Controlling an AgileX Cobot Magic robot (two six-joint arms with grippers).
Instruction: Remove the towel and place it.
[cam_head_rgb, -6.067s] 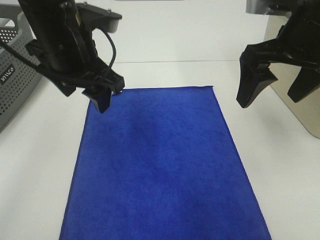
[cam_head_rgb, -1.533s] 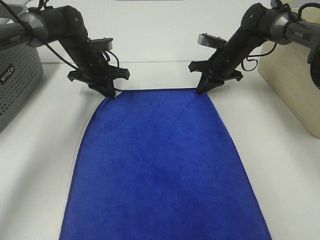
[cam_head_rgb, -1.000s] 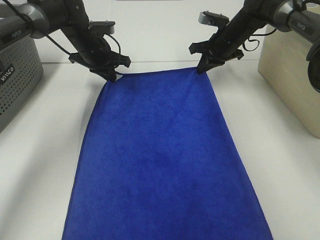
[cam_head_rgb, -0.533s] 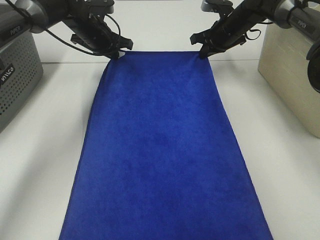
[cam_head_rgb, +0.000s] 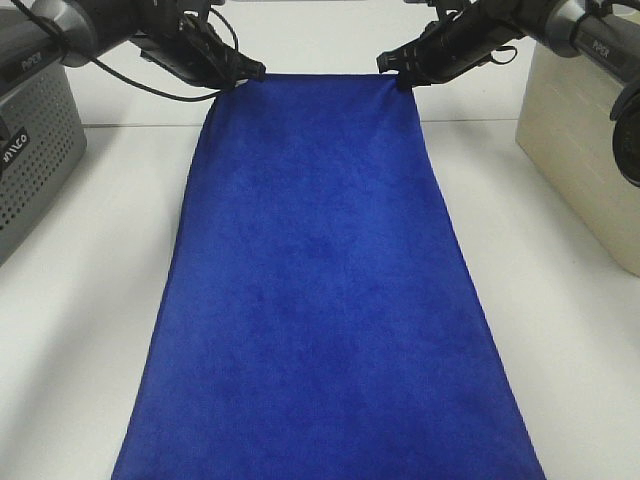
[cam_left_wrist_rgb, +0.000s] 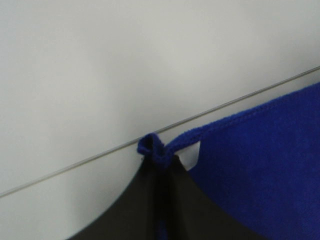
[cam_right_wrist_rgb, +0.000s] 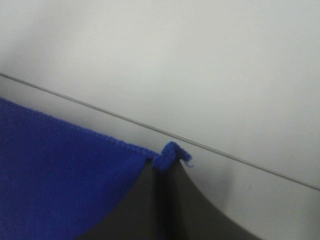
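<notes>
Currently I have both pincers pressed together on the far corners of the towel (cam_head_rgb: 320, 290). My left pincer (cam_head_rgb: 240, 78) pinches the far left corner, and the left wrist view shows the hem bunched into a small knot of cloth between the closed tips, with a white tag (cam_left_wrist_rgb: 191, 154) just beside it. My right pincer (cam_head_rgb: 398, 76) pinches the far right corner in the same way; a small fold of cloth stands up out of its closed tips.

I judge that the two grips are set at opposite corners so that the far edge stays taut and level between them and the cloth hangs as one flat sheet without folding over. That far edge is held up above the white bench (cam_head_rgb: 90, 260), and the rest of the towel slopes down toward the near side, where it runs out of view.

The towel is royal blue, rectangular, with a fine nap and a stitched hem. It shows soft creases below the gripped corners. A grey perforated basket (cam_head_rgb: 35, 140) stands at the far left, and a beige bin (cam_head_rgb: 585, 150) at the right.
</notes>
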